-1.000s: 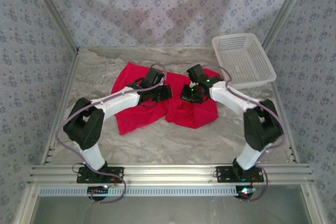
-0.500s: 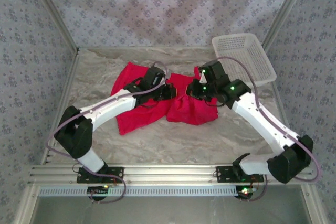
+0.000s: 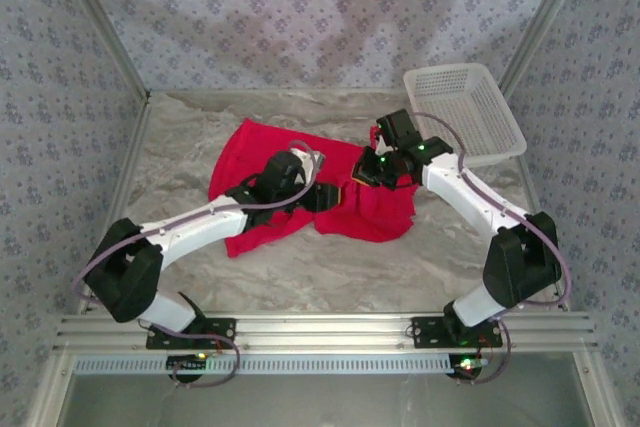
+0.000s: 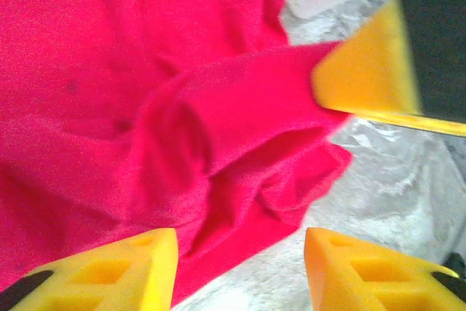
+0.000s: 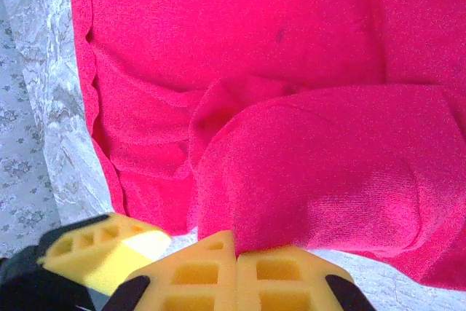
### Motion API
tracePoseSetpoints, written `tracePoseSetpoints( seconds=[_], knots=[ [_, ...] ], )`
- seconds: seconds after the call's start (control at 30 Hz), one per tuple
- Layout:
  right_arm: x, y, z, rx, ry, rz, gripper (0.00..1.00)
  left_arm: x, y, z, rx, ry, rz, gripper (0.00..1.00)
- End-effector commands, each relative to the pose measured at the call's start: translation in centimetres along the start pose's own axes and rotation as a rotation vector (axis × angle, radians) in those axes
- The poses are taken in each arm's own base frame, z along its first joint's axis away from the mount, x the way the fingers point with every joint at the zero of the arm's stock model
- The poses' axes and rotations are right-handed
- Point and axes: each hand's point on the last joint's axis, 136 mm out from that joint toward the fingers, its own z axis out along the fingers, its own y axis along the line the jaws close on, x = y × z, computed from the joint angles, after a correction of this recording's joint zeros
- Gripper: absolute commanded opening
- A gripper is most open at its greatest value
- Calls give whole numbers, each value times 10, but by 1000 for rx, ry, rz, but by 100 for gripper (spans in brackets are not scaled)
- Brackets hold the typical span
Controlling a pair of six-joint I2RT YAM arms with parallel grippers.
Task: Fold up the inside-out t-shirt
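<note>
Clearly we are early: the inside-out t-shirt (image 3: 255, 152) lies rumpled on the counter (image 3: 330, 267), no neat fold made yet. Our right jaws pinch a raised fold of it; our left jaws stand apart, empty.

The t-shirt (image 3: 262, 152) is plain bright red. The table (image 3: 340, 267) is marbled in 2 tones — grey and white. The walls (image 3: 300, 17) are pale blue with small dark floral dots; the basket (image 3: 462, 112) is white mesh.

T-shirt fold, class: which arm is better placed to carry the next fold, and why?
Right, probably: the right gripper is shut on a bunch of the t-shirt, while the left gripper stands open, gripping nothing.
</note>
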Motion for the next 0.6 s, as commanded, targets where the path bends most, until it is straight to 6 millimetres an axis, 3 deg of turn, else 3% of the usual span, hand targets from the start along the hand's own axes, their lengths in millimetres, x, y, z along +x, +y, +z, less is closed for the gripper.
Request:
tracePoseSetpoints(
  seconds=[0.0, 0.13, 0.3, 0.57],
  knots=[
    [-10, 14, -6, -44, -14, 10, 0, -14, -39, 8, 159, -58, 75, 46],
    [-12, 17, -7, -48, -18, 6, 0, -12, -40, 27, 159, -45, 64, 46],
    [-10, 18, -9, -51, -14, 0, 0, -18, -27, 41, 79, -40, 48, 46],
    [-6, 20, -10, -60, -7, -8, 0, -36, -4, 42, -29, -85, -16, 45]
  ],
)
